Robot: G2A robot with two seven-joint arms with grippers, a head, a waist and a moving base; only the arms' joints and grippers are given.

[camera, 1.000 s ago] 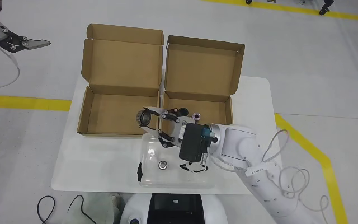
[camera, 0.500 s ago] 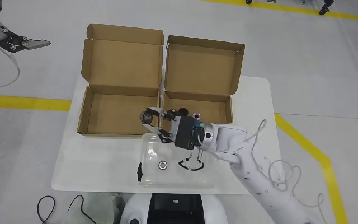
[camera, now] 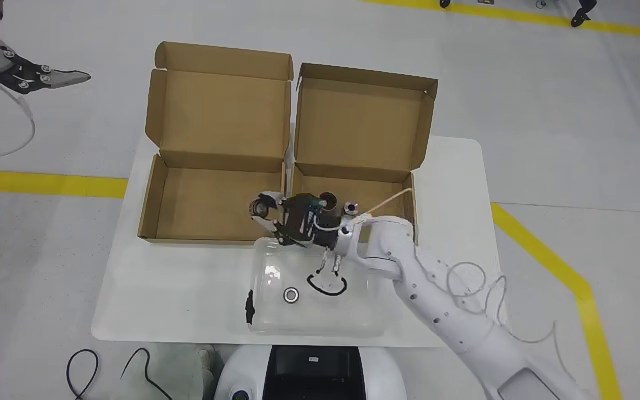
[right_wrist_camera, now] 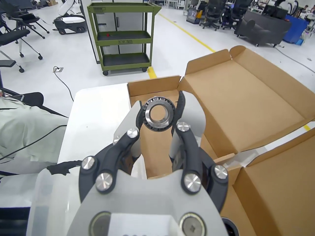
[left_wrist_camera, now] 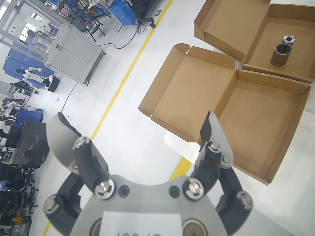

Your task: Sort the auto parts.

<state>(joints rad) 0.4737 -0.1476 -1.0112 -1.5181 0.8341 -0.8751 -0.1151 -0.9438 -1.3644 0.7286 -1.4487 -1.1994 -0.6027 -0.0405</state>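
Over the last second the wrist behind the right gripper (right_wrist_camera: 160, 104) has been swung out from above the clear tray (camera: 270, 315) and the forearm has been stretched forward. The fingertips themselves have been lowered. The gripper is clamped on a steel bearing (right_wrist_camera: 159, 125), which is pinched across its outer rim with its bore turned back toward the wrist.

Directly below the fingertips lies the bare floor of the left box (camera: 195, 200), close to the wall it shares with the right box (camera: 385, 190). The bearing is held clear of the cardboard and is not yet set down.

From this it can be judged that the carry out of the tray has been finished and only the release into the left box is left for this part. A short lowering may be wanted first, so that the round bearing is not left to roll.

Behind and beneath the wrist, a small metal ring (camera: 291, 295) is left in the tray, so more sorting is expected. In the right box a dark sleeve (left_wrist_camera: 281, 55) and a small collar (left_wrist_camera: 288, 39) are already placed.

The left gripper (left_wrist_camera: 134, 124) is held off the table with its fingers spread and nothing between them; both boxes lie well ahead of it.
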